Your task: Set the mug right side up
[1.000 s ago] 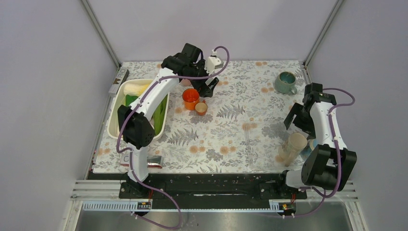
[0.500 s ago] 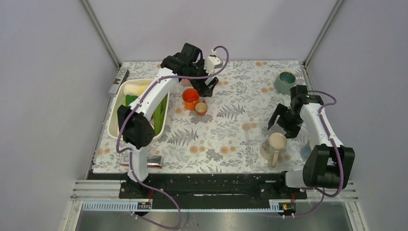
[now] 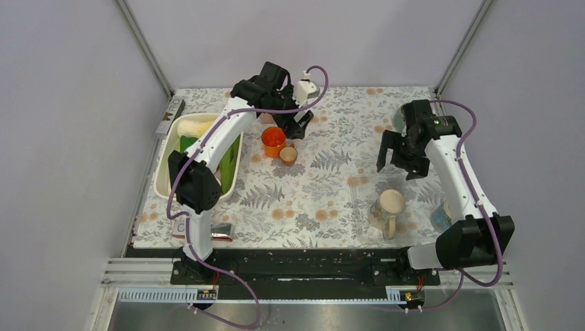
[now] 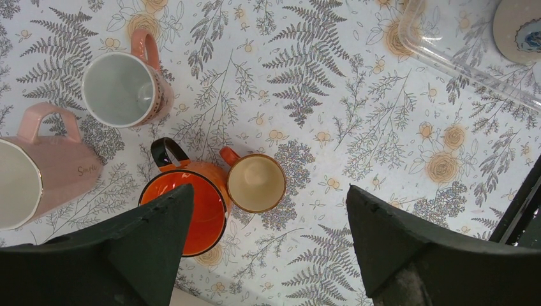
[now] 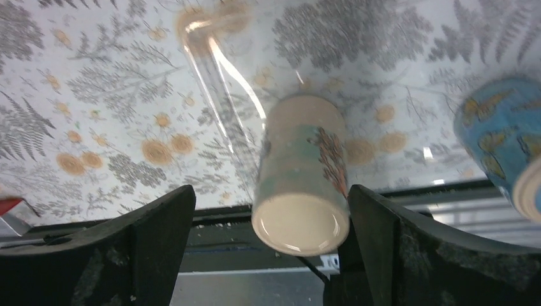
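Mug [image 5: 300, 172] blurred; blue cup [image 5: 504, 137] cut off.

This is a robotics lab cell: plain pale panels [image 3: 69, 138] held in aluminium struts [image 3: 144, 47] wall in a tabletop [image 3: 331, 186] spread with a fern-print cloth. A white left arm [image 3: 221, 131] and right arm [image 3: 463, 172], trailing purple cables [image 3: 318, 67], stand on a black rail [image 3: 303, 265] at its near edge, with a beige mug [image 3: 386, 207] and an orange mug [image 3: 273, 141] on the cloth.
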Robot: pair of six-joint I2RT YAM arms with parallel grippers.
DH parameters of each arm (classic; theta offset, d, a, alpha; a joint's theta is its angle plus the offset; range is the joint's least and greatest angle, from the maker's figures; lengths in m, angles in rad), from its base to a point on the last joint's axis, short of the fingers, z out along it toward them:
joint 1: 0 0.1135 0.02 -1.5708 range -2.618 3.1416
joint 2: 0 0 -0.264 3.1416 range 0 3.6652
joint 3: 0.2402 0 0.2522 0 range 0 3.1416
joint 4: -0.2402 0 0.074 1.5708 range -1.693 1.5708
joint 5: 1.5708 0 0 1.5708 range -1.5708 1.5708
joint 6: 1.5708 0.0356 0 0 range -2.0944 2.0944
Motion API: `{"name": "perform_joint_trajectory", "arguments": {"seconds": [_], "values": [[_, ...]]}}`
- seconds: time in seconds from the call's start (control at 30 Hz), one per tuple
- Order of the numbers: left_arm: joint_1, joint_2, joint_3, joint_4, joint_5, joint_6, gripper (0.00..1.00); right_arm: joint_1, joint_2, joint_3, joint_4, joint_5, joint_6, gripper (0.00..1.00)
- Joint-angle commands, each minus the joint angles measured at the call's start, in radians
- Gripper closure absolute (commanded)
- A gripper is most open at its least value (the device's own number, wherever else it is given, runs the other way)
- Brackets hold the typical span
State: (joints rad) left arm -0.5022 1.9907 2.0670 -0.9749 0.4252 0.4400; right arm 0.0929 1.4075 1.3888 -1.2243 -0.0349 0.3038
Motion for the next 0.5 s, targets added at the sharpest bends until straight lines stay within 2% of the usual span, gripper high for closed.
{"name": "perform_joint_trajectory", "arguments": {"seconds": [0.0, 0.2, 0.47], "values": [[0.005, -0.04, -0.005, 0.03, 0.013, 0.009, 0.08, 0.006, -0.095, 0.002, -0.206, 0.075, 0.028, 0.0], [0.004, -0.038, -0.003, 0.029, 0.019, 0.008, 0.07, 0.088, -0.195, -0.189, -0.261, 0.048, 0.129, 0.0], [0.004, -0.043, -0.014, 0.029, 0.042, 0.005, 0.07, 0.205, -0.219, -0.303, -0.136, 0.103, 0.26, 0.01]]}}
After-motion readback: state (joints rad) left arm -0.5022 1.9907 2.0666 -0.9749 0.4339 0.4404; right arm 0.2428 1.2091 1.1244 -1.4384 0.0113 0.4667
